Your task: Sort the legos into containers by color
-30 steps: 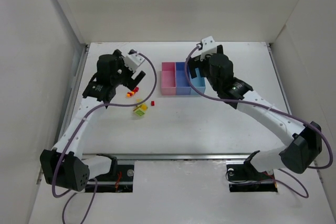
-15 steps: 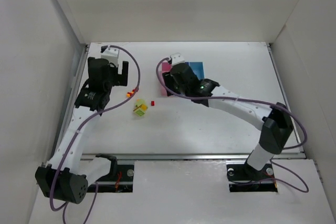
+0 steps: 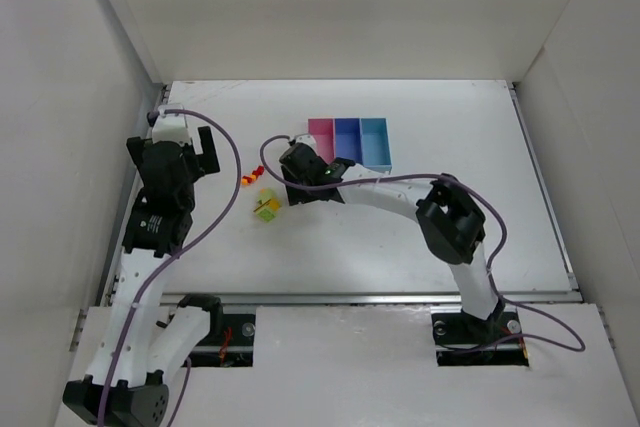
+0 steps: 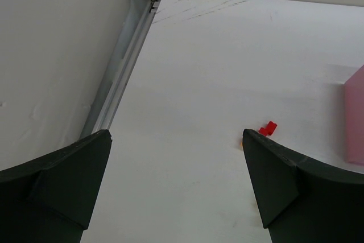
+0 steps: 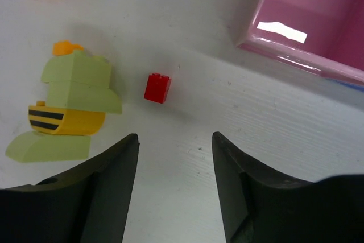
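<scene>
Two grippers, both mine, plus stock on the table (image 3: 420, 247).

1. Right gripper (image 5: 175, 186): jaws about half apart, nothing held. It hangs low over the table, near the front-left corner of the pink bin (image 5: 307, 32). One small red brick (image 5: 157, 88) lies on the table just ahead of the gap between my fingers, touched by neither.

2. Left gripper (image 4: 176, 138): jaws spread wide, empty, raised over bare table near the rail (image 4: 122, 64) at the left wall, well apart from the bricks.

3. Legos, loose: a lime green and yellow lump (image 5: 68, 106), the yellow part striped black, with an orange piece at its far edge, lies just left of the red brick. A red and orange cluster (image 3: 257, 173) lies beyond it. All sit on the table, outside the bins.

4. Containers: pink bin, purple-blue bin (image 3: 347, 137) and light blue bin (image 3: 373, 137), joined in a row, at the far middle of the table.
</scene>
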